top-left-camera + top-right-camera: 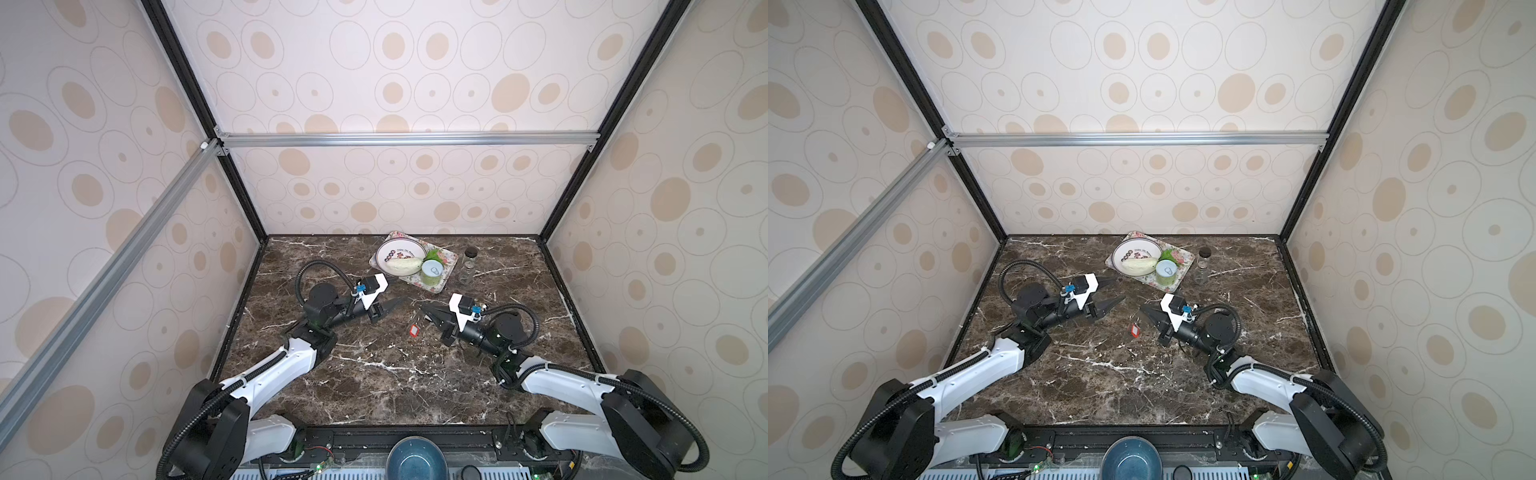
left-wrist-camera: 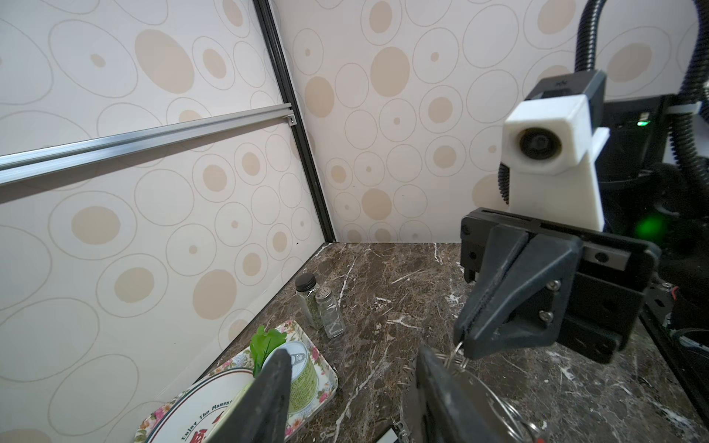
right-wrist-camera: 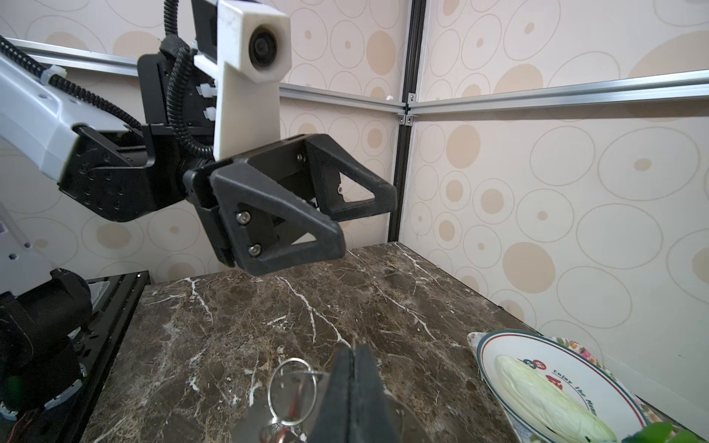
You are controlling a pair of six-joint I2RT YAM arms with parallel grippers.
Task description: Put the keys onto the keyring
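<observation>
Lower centre of the right wrist view: right gripper [image 3: 355, 351] clamped shut on the keyring [image 3: 257, 420], grey and blurred, long axis unreadable. Thin wire loop [image 3: 293, 387] alongside. Red-tag key [image 1: 1134, 329] just below that tip in a top view; hanging or lying, cannot tell. Farther left: left gripper [image 1: 1120, 289] open, empty, pointing right toward the ring, close by.

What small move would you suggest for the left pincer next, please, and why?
Probably ease the open, empty left pincer toward the wire ring at the shut right pincer's tip and close on it; the two tips face each other, with the red tag close by.
</observation>
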